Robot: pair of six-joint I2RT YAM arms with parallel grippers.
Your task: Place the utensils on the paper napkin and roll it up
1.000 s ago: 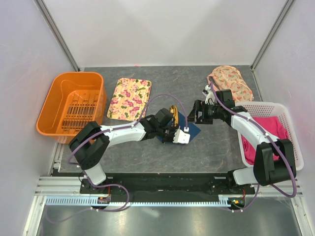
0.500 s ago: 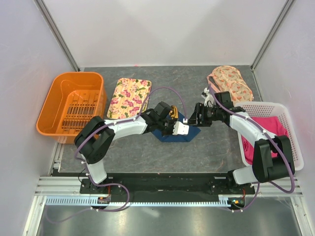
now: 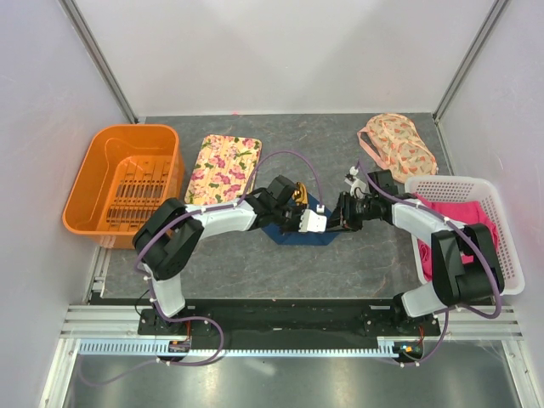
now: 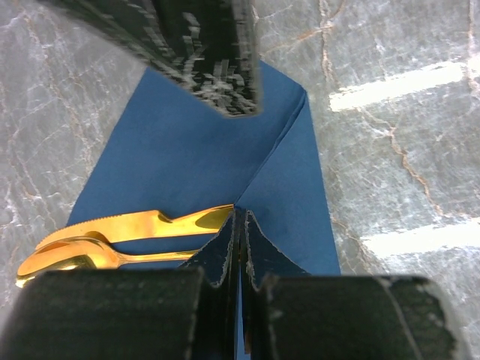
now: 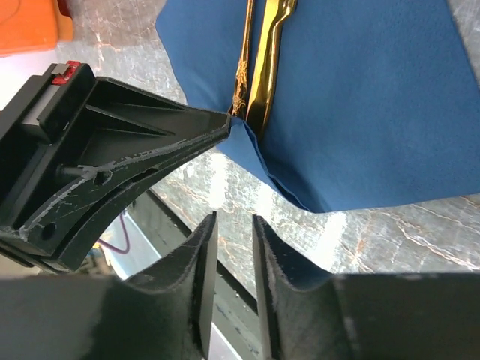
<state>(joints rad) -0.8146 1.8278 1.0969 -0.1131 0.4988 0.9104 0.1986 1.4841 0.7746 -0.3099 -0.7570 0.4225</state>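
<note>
Orange basket (image 3: 123, 178) sits at the left edge of the bench (image 3: 382, 259), with the floral tray (image 3: 223, 168) just beside it toward the far edge. The left end effector (image 4: 240, 217) is at mid-bench, jaws pressed together on a raised corner fold of the paper napkin (image 4: 187, 150). The utensils (image 4: 135, 225) lie on the napkin, gold handles side by side, right next to the pinch point. The right end effector (image 5: 234, 221) faces the left one, close by. Its jaws are narrowly apart with nothing between them, and its tips are just short of the napkin's near edge. A floral pouch (image 3: 398, 144) is at the far right corner. A white basket (image 3: 446, 179) with pink cloth (image 3: 480, 223) sits along the right edge.

In the top view the arms hide most of the napkin. The left wrist view shows the fold crease and a dark finger of the other end effector overhead. The right wrist view shows the lifted napkin edge and bare bench under it.

There is open bench near the front edge and in the far middle.
</note>
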